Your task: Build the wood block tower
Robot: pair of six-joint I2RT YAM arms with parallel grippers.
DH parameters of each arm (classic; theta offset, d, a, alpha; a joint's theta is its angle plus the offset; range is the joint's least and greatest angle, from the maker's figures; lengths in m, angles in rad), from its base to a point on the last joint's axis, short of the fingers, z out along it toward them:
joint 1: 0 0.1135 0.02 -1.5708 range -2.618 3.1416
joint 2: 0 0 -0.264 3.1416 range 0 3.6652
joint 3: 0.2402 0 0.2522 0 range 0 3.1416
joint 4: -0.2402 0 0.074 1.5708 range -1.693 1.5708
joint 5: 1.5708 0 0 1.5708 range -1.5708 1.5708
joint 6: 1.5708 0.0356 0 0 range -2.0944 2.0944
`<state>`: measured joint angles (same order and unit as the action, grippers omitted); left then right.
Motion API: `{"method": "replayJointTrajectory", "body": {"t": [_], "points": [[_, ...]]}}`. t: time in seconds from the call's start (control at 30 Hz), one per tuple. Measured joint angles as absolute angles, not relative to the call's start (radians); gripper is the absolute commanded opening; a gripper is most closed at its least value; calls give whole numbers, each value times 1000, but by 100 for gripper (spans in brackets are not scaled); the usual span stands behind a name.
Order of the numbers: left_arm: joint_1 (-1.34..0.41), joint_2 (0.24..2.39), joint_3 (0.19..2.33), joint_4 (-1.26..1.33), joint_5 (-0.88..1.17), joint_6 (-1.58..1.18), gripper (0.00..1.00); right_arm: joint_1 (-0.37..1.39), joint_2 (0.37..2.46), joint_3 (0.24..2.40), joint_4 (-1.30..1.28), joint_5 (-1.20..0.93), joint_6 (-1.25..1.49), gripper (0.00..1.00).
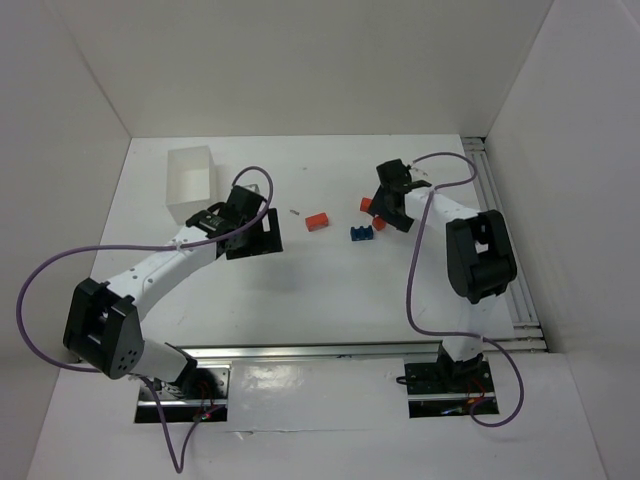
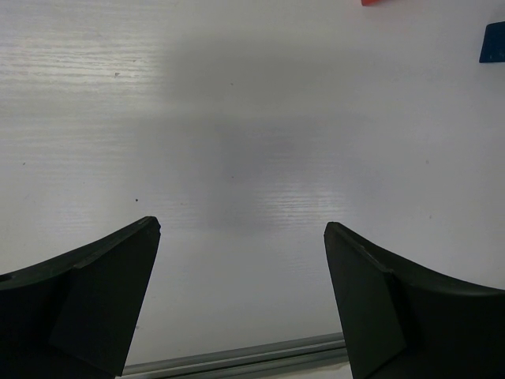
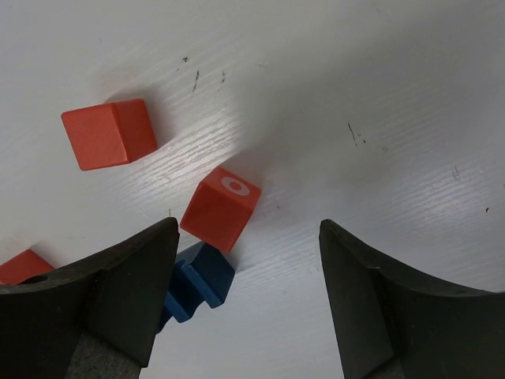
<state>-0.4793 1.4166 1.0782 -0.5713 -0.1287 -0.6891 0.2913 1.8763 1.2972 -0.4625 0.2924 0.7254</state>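
The blocks lie apart on the table, none stacked. A red-orange cube (image 3: pixel 109 133) sits close to my right gripper. A second red-orange cube with a white ring (image 3: pixel 221 207) leans by the notched blue block (image 3: pixel 197 278). A third red-orange block (image 3: pixel 24 266) shows at the left edge. From above they are the red-orange blocks (image 1: pixel 367 205), (image 1: pixel 379 224), (image 1: pixel 318 221) and the blue block (image 1: pixel 361 233). My right gripper (image 3: pixel 248 229) (image 1: pixel 388 205) hangs open just short of the ringed cube, holding nothing. My left gripper (image 2: pixel 242 227) (image 1: pixel 252 228) is open over bare table.
A white rectangular box (image 1: pixel 190 183) stands at the back left, close behind my left gripper. A tiny grey peg (image 1: pixel 294 211) lies left of the blocks. A metal rail (image 1: pixel 360 350) runs along the near edge, and white walls enclose the table.
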Motion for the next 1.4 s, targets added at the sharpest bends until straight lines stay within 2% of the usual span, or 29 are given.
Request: {"method": "replayJointTrajectory", "body": {"t": [0.3, 0.5, 0.7, 0.8, 1.07, 1.4], "points": [[-479, 1417, 1077, -560, -126, -690, 99, 300, 1919, 1305, -441, 297, 757, 72], [-479, 1417, 1077, -559, -125, -690, 99, 321, 1972, 1337, -442, 320, 762, 62], [-479, 1435, 1079, -552, -124, -690, 97, 325, 1980, 1339, -442, 341, 767, 38], [-479, 1461, 1087, -551, -123, -690, 97, 330, 1979, 1341, -443, 359, 760, 34], [-448, 1464, 1124, -554, -117, -686, 97, 417, 1933, 1386, -466, 393, 600, 34], [-297, 1327, 1124, -583, -113, -665, 97, 645, 1989, 1706, -489, 331, 371, 35]]}}
